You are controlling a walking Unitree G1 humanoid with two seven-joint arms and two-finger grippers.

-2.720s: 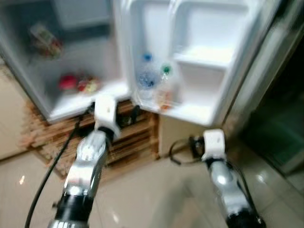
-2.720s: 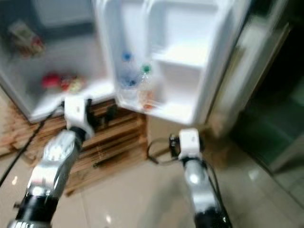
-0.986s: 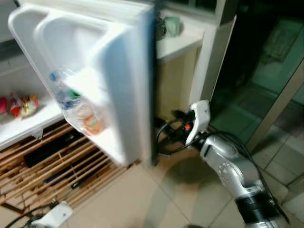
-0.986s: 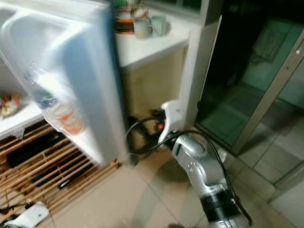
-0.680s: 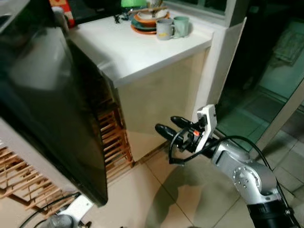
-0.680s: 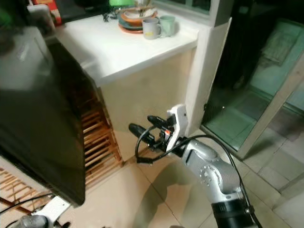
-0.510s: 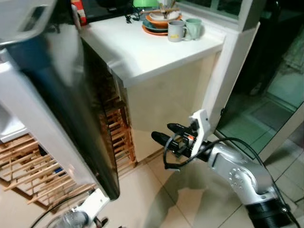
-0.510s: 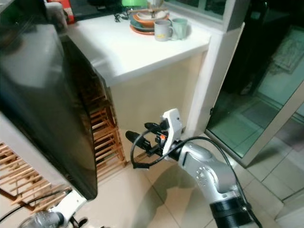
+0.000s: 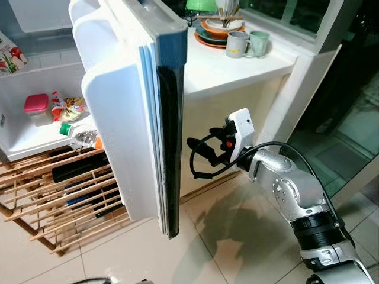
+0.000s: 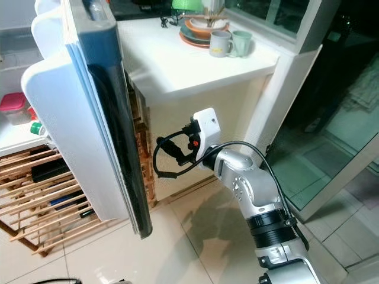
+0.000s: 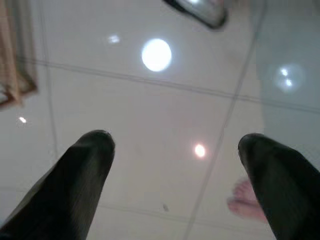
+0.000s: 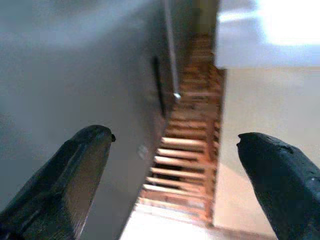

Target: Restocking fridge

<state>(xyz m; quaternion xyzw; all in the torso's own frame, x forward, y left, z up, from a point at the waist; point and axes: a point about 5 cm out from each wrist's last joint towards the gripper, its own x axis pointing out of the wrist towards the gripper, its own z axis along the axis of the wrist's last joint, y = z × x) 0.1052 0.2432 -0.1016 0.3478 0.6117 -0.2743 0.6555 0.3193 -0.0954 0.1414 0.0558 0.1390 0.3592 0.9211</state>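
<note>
The fridge door (image 9: 159,112) stands open and I see it edge-on, white lining to the left, dark outer face to the right. Left of it, the fridge shelf (image 9: 29,139) holds a red-lidded tub (image 9: 37,107) and a snack packet (image 9: 72,106). A green-capped bottle (image 9: 82,136) shows at the door's inner side. My right gripper (image 9: 195,148) is open, held just right of the door's outer face; in the right wrist view that dark door face (image 12: 90,75) fills the left side. My left gripper (image 11: 175,150) hangs open over the floor.
A wooden slat rack (image 9: 59,195) lies under the fridge. A white counter (image 9: 231,68) behind the door carries two mugs (image 9: 246,42) and stacked plates (image 9: 216,31). A glass door (image 9: 355,106) is on the right. A person's toes (image 11: 245,205) show on the tiles.
The door has swung further open, so the fridge shelf shows again and the door is edge-on. My right gripper has risen and come closer to the door's outer face.
</note>
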